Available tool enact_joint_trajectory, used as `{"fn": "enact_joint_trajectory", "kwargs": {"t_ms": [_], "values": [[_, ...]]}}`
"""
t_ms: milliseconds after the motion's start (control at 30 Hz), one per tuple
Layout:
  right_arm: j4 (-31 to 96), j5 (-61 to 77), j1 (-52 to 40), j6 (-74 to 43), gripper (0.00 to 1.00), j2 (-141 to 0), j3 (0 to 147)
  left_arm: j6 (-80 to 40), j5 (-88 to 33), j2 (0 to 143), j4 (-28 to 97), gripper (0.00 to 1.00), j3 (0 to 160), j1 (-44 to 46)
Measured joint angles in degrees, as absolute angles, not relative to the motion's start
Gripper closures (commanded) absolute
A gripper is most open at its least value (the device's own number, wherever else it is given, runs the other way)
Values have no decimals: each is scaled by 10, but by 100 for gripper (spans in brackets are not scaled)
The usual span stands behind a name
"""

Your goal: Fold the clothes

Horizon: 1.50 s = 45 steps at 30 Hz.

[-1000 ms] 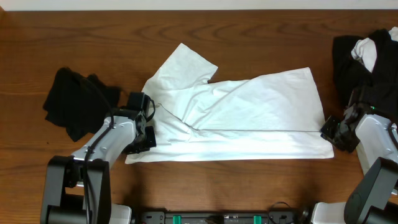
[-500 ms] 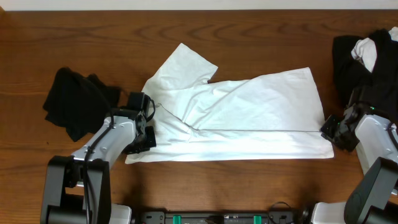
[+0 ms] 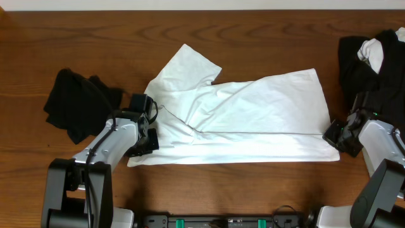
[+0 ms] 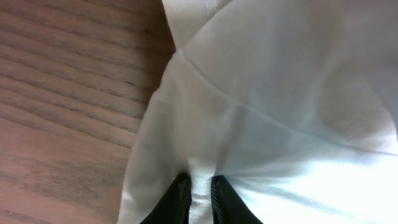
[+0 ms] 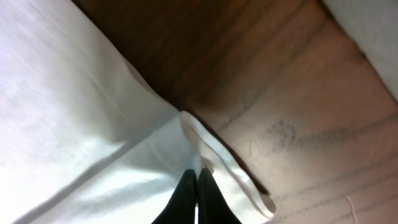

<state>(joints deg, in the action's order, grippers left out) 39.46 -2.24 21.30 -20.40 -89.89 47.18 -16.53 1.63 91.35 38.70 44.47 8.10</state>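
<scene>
Two tools hold opposite ends of the large white short-sleeved fabric T-shirt (image 3: 253,114). It lies flattened across the brown wooden surface (image 3: 253,38) with its long axis running left to right, shoulder end to the left and hem to the right. The left tool (image 4: 199,193) is nipped on a ridge of cloth at the T-shirt's near-left corner, white fabric showing between its almost-closed fingers. The right tool (image 5: 198,182) is shut tight at the near-right hem corner and appears to pinch the thin edge there, though how much cloth it has is hard to tell. Both grips sit on the near long edge, so the whole body of the T-shirt lies away from the arms. A fold would likely carry that edge across the long axis, with each arm serving its own end. One sleeve juts out from the far-left part. A crumpled black garment (image 3: 73,104) lies well apart to the T-shirt's left, and a heap of black and white garments (image 3: 373,57) sits beyond its right end.
</scene>
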Motion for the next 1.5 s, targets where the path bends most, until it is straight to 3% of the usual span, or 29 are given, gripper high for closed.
{"fn": "enact_joint_trajectory", "kwargs": {"t_ms": [367,567,867,1000,1267,1500], "values": [[295,30,213,-204,97,-899,473,-165,17,914,387,85,445,81],[260,46,213,-206,83,-899,473,-165,17,914,387,85,445,81],[268,59,213,-200,87,-899,473,-165,17,914,387,85,445,81],[285,119,213,-153,93,-899,473,-165,17,914,387,85,445,81],[365,311,212,-6,92,-899,474,-165,17,914,387,85,445,81],[439,362,149,80,91,-899,475,-165,17,914,387,85,445,81]]}}
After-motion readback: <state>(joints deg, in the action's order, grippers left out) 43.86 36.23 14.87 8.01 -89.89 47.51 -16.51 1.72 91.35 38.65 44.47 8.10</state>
